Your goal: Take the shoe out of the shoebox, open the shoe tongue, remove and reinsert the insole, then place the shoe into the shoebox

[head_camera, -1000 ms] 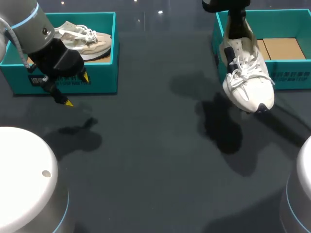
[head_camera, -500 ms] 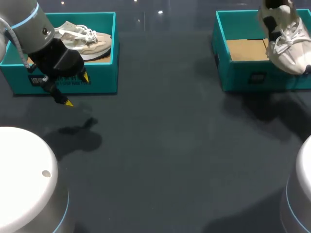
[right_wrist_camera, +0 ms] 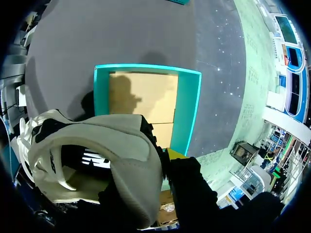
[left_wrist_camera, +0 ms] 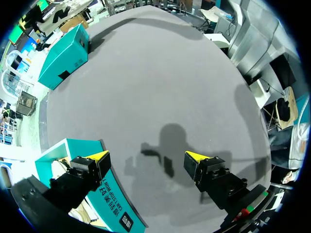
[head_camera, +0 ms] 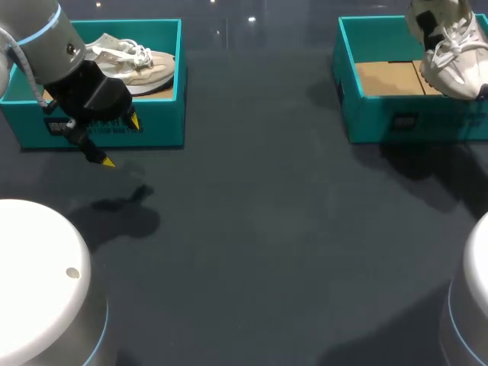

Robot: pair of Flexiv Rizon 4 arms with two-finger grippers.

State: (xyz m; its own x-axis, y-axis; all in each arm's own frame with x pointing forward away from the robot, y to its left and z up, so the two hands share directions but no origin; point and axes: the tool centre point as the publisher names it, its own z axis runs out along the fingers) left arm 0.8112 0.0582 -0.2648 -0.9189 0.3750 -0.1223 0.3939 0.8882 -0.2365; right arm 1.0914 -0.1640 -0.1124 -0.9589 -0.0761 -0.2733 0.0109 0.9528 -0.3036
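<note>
Table (head_camera: 252, 229) plain dark grey. Right shoebox (head_camera: 366, 126) teal, tan cardboard floor. Shoe (head_camera: 457, 65) white with black panels, white laces, pale grey lining. Left shoebox (head_camera: 164, 126) teal, dark print on front wall. Second shoe (head_camera: 130, 61) cream-beige. Left fingers (head_camera: 107, 162) black, yellow tips. Left arm (head_camera: 38, 30) grey, blue ring.

The table's (head_camera: 259, 229) middle and near edge lie open. Boxes stand at the far corners: the left box (head_camera: 152, 122) is filled by a beige shoe (head_camera: 141, 65); over the right box (head_camera: 442, 122) a white shoe (head_camera: 457, 61) hangs above its right half.
</note>
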